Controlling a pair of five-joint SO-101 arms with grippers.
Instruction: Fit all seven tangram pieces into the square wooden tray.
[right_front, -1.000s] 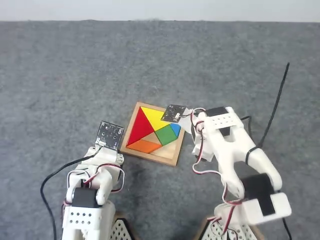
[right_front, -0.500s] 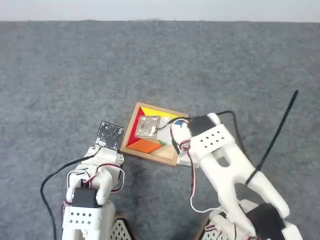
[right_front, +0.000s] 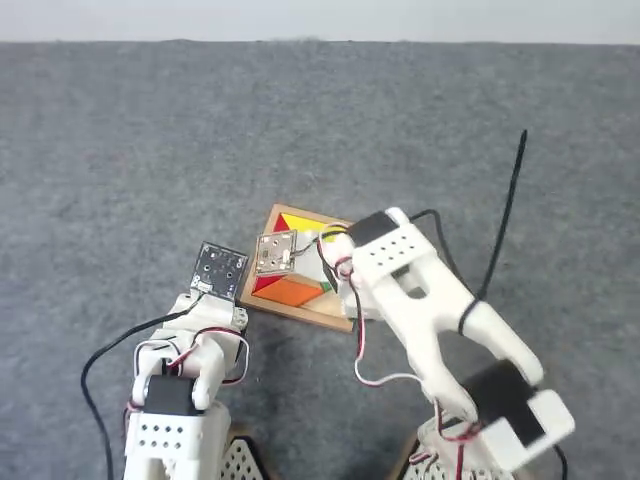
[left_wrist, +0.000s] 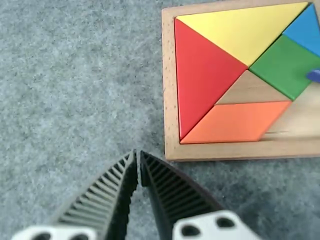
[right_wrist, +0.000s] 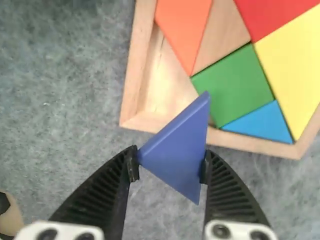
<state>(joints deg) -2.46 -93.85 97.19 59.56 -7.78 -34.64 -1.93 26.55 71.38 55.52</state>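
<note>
The square wooden tray (right_front: 298, 311) lies on the grey carpet between the arms. In it lie red (left_wrist: 200, 80), yellow (left_wrist: 245, 30) and light blue (left_wrist: 306, 27) triangles, a green square (left_wrist: 282, 65), an orange parallelogram (left_wrist: 235, 122) and a plain wood triangle (left_wrist: 250, 90). A bare triangular slot (right_wrist: 167, 90) stays at one tray corner. My right gripper (right_wrist: 167, 162) is shut on a dark blue triangle (right_wrist: 177, 150), held just above that corner's rim (right_wrist: 134, 65). My left gripper (left_wrist: 137, 156) is shut and empty, on the carpet just outside the tray's rim (left_wrist: 168, 100).
Grey carpet (right_front: 150, 150) covers the table on all sides of the tray. The right arm (right_front: 420, 300) reaches over the tray's near right side. The left arm (right_front: 185, 380) sits at the near left. A black cable (right_front: 505, 220) rises behind the right arm.
The right arm has swung left from the tray's right edge to over the tray, carrying the dark blue triangle. The left arm has not moved.
</note>
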